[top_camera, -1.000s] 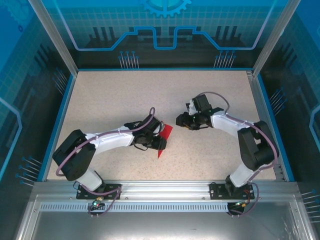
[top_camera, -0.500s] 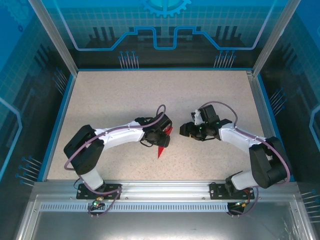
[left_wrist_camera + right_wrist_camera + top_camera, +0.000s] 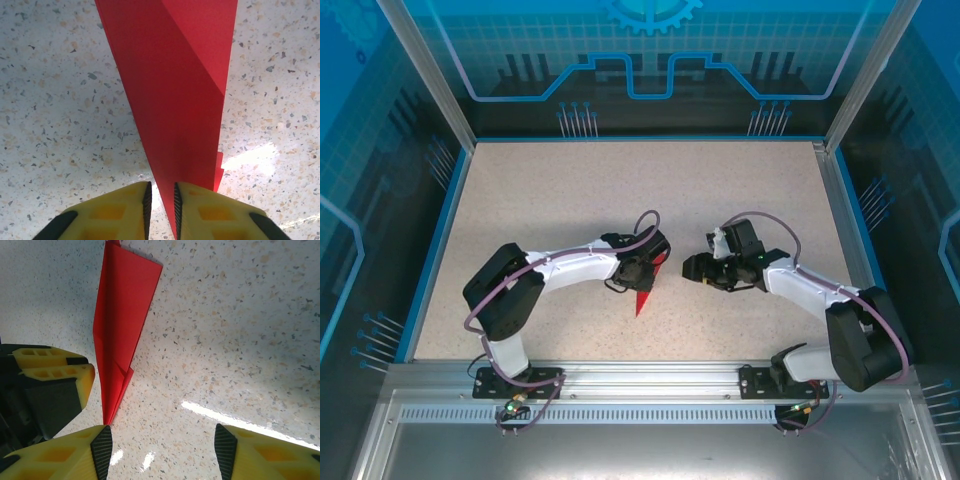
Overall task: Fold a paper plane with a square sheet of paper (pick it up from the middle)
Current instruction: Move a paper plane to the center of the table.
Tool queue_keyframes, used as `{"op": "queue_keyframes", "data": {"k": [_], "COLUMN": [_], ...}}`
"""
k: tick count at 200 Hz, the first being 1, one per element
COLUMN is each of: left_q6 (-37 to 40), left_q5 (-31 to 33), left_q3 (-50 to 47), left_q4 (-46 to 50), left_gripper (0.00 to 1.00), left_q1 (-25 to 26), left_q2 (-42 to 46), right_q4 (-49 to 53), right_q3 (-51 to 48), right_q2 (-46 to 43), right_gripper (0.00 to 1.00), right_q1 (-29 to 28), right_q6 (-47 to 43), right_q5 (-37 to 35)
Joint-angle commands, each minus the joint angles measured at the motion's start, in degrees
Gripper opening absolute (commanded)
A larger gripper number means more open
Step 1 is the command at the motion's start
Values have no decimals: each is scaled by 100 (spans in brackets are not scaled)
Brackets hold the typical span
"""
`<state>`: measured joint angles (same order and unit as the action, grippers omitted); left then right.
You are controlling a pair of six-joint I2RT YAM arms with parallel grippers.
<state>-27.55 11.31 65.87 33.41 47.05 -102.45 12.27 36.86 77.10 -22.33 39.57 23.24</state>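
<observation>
One red paper plane (image 3: 642, 298) mid-frame, left gripper (image 3: 161, 210) narrow at its slim end, hold unclear, right gripper (image 3: 164, 452) wide, empty.

Beige speckled tabletop (image 3: 570, 190), glare streak (image 3: 235, 415). Blue translucent circuit-print wall panels (image 3: 650, 50), aluminium posts (image 3: 425, 75), slotted aluminium rail (image 3: 650, 412) nearside.

My worktop (image 3: 570, 200) is a pale, stone-look slab, beige with dark and tan flecks, and it is framed by a blue rim (image 3: 448, 230). Light glares off it in bright streaks close beneath me. The paper plane (image 3: 643, 297) lies on it near the middle. It is bright red and folded to a slim dart, with its sharp point toward the near edge. A diagonal crease crosses its wider end, and a small flap sticks out beside the narrow end.
</observation>
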Motion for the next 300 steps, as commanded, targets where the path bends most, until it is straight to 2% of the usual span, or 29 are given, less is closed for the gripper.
{"op": "queue_keyframes", "data": {"k": [1,17,31,57,70,132,157,191,223,256,266,300], "left_q6": [-64,-73,-116,-211,-223,-269,-246,-269,-278,-303,-334,-426], "left_q5": [105,-17,-205,-162,-128,350,350,566,451,64,-146,-975], "left_q3": [84,71,46,168,211,494,524,550,456,324,230,-193], "left_q4": [223,170,39,116,145,464,425,597,557,373,257,-256], "left_gripper": [20,22,27,39,42,44,38,16,0,0,0,0], "left_q1": [41,41,71,198,244,244,244,244,228,175,103,-217], "left_q2": [-14,18,181,342,315,-348,-474,-385,-227,10,161,773], "right_q4": [-135,-122,-103,-170,-221,-116,-95,-169,-510,-1087,-1267,-2051], "right_q3": [-100,-121,-132,-212,-238,-232,-249,-300,-368,-439,-454,-512], "right_q2": [-55,-68,-81,-64,-42,-122,-171,-188,-58,101,144,409], "right_gripper": [60,60,60,60,60,60,61,61,61,63,65,66], "right_q1": [49,39,39,37,42,44,45,44,-45,-274,-365,-635], "right_q6": [92,85,71,94,120,86,103,146,376,799,936,1493], "right_q5": [185,185,165,161,167,144,145,203,391,553,558,662]}}
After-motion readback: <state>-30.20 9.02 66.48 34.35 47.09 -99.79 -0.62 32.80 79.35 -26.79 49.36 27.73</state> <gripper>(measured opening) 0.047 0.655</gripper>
